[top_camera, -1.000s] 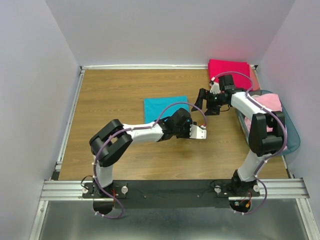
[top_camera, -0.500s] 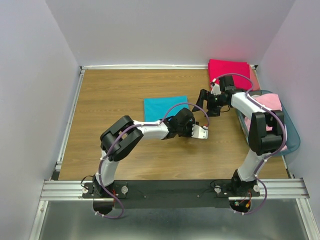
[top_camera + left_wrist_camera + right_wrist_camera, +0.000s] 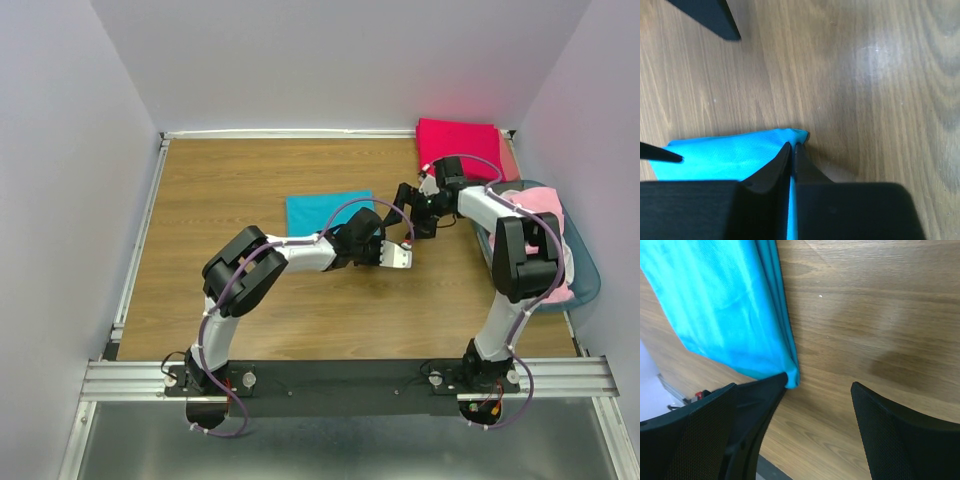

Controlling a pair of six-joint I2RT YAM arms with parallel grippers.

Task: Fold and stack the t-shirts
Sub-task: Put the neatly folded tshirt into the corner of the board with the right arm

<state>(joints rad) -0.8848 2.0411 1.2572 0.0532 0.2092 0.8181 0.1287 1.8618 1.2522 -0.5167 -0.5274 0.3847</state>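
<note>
A teal t-shirt (image 3: 325, 213) lies folded flat in the middle of the table. My left gripper (image 3: 372, 227) is shut on its near right corner; in the left wrist view the teal cloth (image 3: 730, 157) is pinched between the closed fingers of the gripper (image 3: 791, 147). My right gripper (image 3: 402, 210) is open just right of the shirt. In the right wrist view the teal shirt's corner (image 3: 725, 305) is at the tips of my left gripper, and bare wood lies between the fingers of the right gripper (image 3: 817, 387). A crimson-pink t-shirt (image 3: 458, 135) lies folded at the back right.
A blue-tinted plastic basket (image 3: 588, 268) stands at the right edge with light pink shirts (image 3: 540, 203) in it. Grey walls close in the wooden table (image 3: 220, 180) on three sides. A metal rail (image 3: 350, 375) runs along the near edge.
My right gripper has moved down beside the teal shirt's right edge. My left arm has drawn in a little, and the shirt's right edge has shifted slightly left with it.
</note>
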